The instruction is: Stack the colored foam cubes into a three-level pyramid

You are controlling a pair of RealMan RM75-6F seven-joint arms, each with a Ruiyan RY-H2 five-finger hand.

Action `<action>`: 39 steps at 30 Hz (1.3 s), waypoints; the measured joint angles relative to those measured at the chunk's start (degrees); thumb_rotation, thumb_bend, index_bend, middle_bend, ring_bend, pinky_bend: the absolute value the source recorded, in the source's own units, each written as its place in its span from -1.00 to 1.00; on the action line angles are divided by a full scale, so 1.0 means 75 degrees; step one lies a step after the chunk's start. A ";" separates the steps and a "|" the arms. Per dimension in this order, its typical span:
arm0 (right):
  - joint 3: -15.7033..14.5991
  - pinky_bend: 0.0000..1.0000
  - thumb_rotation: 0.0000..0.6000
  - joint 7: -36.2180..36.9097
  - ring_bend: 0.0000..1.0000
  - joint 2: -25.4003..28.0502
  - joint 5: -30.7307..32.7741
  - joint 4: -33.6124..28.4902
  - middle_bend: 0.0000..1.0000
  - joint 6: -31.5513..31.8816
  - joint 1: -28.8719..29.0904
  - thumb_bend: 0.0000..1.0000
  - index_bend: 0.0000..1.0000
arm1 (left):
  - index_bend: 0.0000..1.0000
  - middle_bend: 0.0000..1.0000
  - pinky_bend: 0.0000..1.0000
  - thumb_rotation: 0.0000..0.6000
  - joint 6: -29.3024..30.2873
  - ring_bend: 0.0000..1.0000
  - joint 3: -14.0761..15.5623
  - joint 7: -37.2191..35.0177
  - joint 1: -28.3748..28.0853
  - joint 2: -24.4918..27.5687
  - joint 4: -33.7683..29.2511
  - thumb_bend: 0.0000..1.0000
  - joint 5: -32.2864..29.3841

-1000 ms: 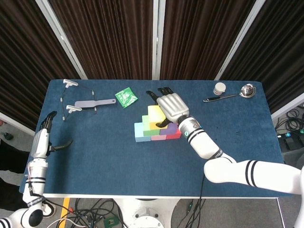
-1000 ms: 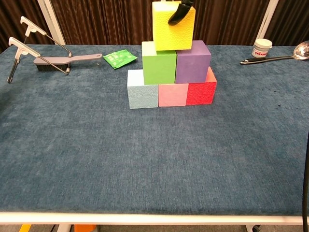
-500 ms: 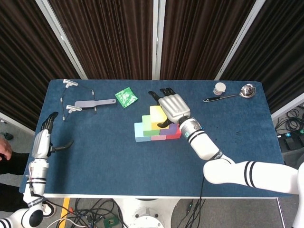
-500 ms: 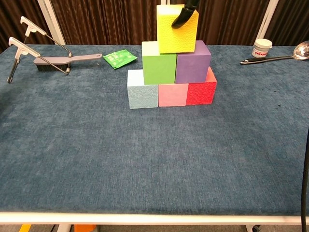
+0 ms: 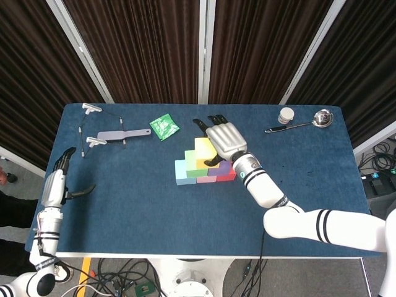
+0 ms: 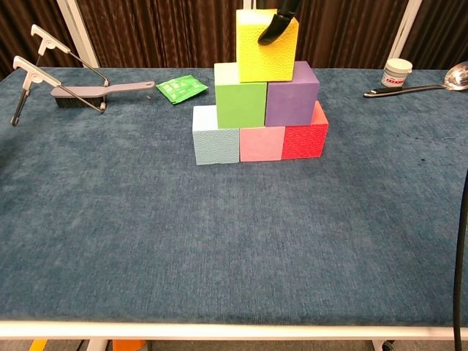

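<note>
Yellow cube (image 6: 267, 44) atop the green cube (image 6: 240, 103) and purple cube (image 6: 292, 96), mid-tabletop (image 5: 124, 185). Right hand (image 5: 224, 139) over it, fingers (image 6: 276, 26) gripping. Left hand (image 5: 59, 182) just inside the left edge, fingers spread, holding nothing. Dark curtains (image 5: 142, 49) behind.

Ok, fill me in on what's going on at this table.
The robot is building a foam-cube pyramid. The right hand holds the yellow cube on top of the green cube and purple cube, which sit on a bottom row of light blue, pink and red. All three levels are in place, but the fingers haven't let go. The left hand hangs open above the table's left side.
</note>
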 measured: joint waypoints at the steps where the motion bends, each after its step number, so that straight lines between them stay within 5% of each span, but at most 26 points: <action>1: 0.0005 -1.00 1.00 -0.0001 -0.90 0.0000 0.0003 0.0006 0.04 -0.0005 0.0003 -0.68 -1.00 | -0.91 -0.94 -1.00 1.00 -0.0010 -1.00 -0.0011 0.0006 -0.0004 0.0007 -0.0004 -0.70 -0.0001; 39: -0.0002 -1.00 1.00 -0.0134 -0.90 0.0063 -0.0026 -0.0076 -0.04 0.0025 -0.0037 -0.69 -1.00 | -0.91 -0.94 -1.00 1.00 -0.0114 -1.00 -0.0035 0.0090 -0.0056 -0.0068 0.0037 -0.69 0.0035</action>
